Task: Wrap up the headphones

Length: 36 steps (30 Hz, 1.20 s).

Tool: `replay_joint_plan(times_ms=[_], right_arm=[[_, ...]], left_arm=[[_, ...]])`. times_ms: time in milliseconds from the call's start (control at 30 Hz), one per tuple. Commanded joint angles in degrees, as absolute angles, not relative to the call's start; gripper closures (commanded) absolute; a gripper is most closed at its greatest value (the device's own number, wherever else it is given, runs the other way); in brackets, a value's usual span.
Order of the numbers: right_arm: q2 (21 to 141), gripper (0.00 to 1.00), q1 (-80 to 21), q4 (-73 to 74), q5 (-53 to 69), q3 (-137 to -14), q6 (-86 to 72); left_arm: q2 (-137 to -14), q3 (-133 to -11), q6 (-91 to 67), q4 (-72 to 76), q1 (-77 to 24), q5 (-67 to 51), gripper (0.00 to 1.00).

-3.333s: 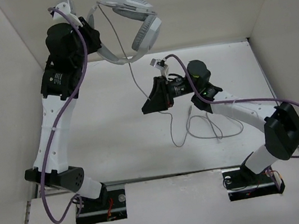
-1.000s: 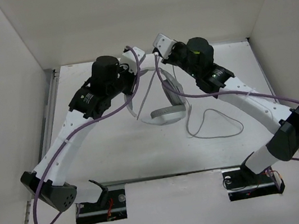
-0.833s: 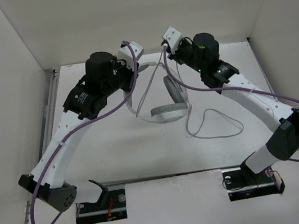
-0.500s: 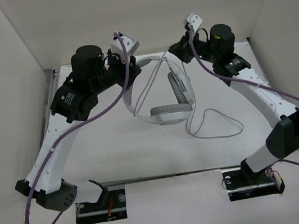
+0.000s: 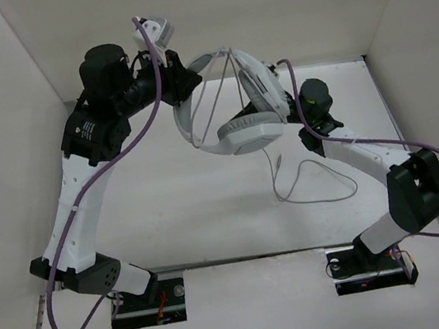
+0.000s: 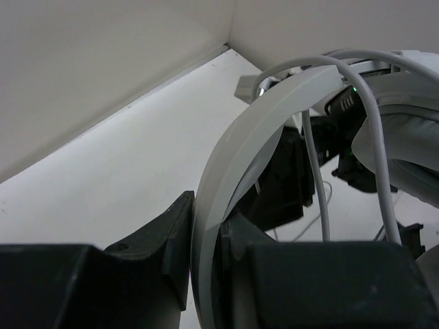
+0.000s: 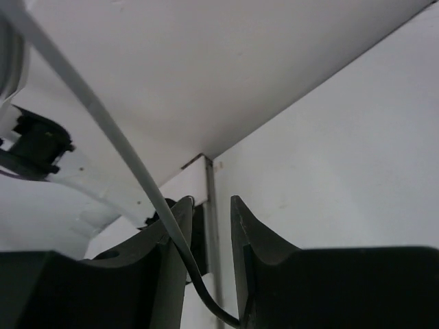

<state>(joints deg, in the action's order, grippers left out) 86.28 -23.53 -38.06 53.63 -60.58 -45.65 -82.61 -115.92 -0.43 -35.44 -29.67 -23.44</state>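
Left arm has swung across, so the headphones (image 5: 262, 91) now hang above the far table (image 5: 158, 199), headband (image 6: 274, 113) clamped in the left gripper (image 6: 206, 212). Right gripper (image 7: 211, 202) has tucked in behind the ear cups (image 5: 247, 128), jaws a narrow slot with the grey cable (image 7: 116, 137) running through; pinched or sliding, cannot tell. Judged mid-wrap: strands already cross the band, slack loop (image 5: 353, 185) left on the table. Purple robot cable (image 5: 106, 161) and back wall (image 5: 302, 1) crowd the lift.

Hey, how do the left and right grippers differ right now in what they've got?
The left gripper is clamped on the white headband; the right gripper only has the thin grey cable running through its gap. Left jaws are shut on the band, right jaws stand apart. Both work on the same headphones.
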Motion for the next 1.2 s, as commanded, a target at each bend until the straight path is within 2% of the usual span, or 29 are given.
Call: replay_joint_plan(times_ms=[0, 333, 733, 967, 1167], right_arm=[[86.57, 0.65, -25.79, -51.06, 56.42, -60.38, -55.1], [89.47, 0.64, -32.73, -54.93, 56.95, -59.85, -57.57], [90.79, 0.69, -38.89, -53.18, 57.39, -60.99, -55.11], [91.67, 0.76, -40.91, -50.46, 57.39, -62.58, -52.56], [91.67, 0.93, -43.63, -43.43, 59.5, -65.3, -46.24]], left_arm=[[-81.65, -120.14, -8.78, -26.29, -27.03, -24.79, 1.0], [-82.88, -120.85, -14.67, -19.43, -21.93, -13.2, 1.0], [-86.83, -122.87, -17.05, -15.47, -21.75, 4.47, 1.0], [-88.06, -123.05, -13.81, -13.71, -22.01, 12.3, 1.0], [-89.03, -122.7, -8.71, -11.08, -22.01, 17.83, 1.0]])
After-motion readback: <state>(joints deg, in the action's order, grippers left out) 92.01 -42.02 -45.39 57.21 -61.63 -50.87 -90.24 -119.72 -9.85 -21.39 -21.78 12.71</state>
